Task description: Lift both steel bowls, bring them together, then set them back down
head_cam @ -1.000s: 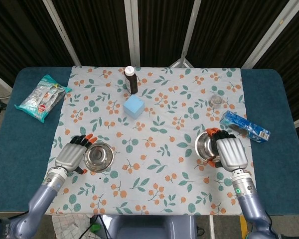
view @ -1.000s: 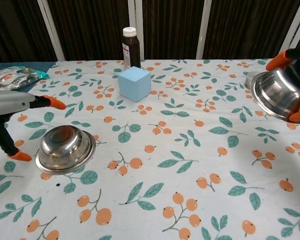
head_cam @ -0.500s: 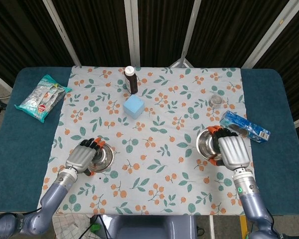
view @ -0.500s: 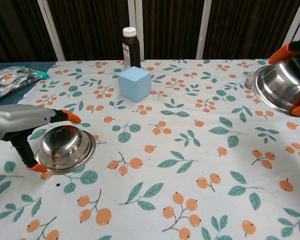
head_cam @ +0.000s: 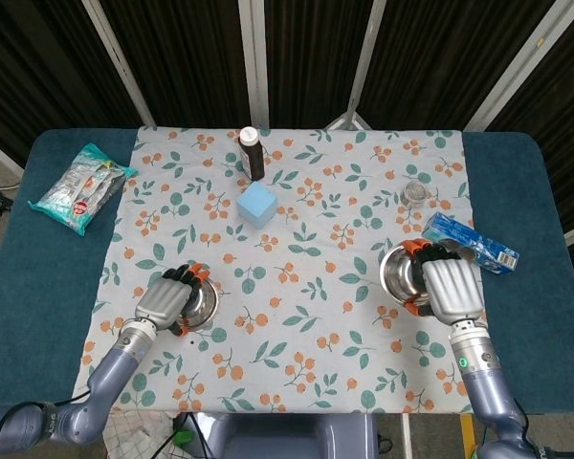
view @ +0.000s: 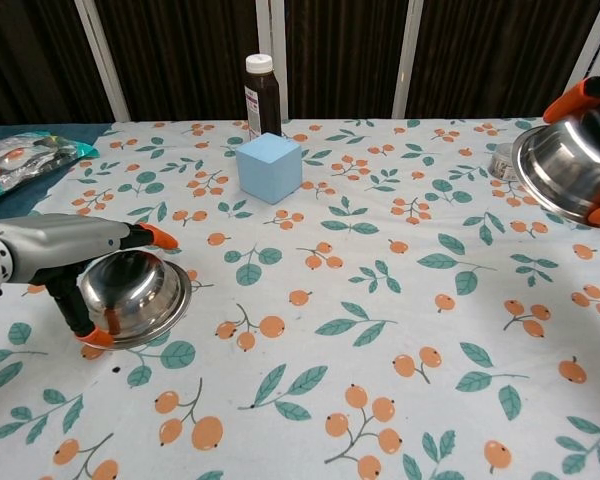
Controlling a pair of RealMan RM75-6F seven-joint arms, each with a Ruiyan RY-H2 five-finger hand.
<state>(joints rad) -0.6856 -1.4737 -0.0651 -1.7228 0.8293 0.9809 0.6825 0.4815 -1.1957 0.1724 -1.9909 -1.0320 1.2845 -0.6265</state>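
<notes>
The left steel bowl (head_cam: 200, 302) (view: 136, 294) rests on the flowered cloth at the front left. My left hand (head_cam: 166, 297) (view: 58, 247) reaches over its left side with fingers spread across it. The thumb lies by the near rim, and no firm grip shows. The right steel bowl (head_cam: 400, 275) (view: 568, 170) is off the table and tilted, its opening facing left. My right hand (head_cam: 450, 289) grips it from the right side, orange fingertips (view: 577, 97) over its rim.
A brown bottle (head_cam: 252, 153) (view: 263, 93) and a blue cube (head_cam: 258, 204) (view: 270, 166) stand at the back centre. A snack packet (head_cam: 80, 187) lies far left. A blue packet (head_cam: 470, 242) and a small tin (head_cam: 417, 193) sit behind the right bowl.
My left hand has slid right, from beside the left bowl to over it, thumb now at the rim. The right hand has held its bowl about where it was.
</notes>
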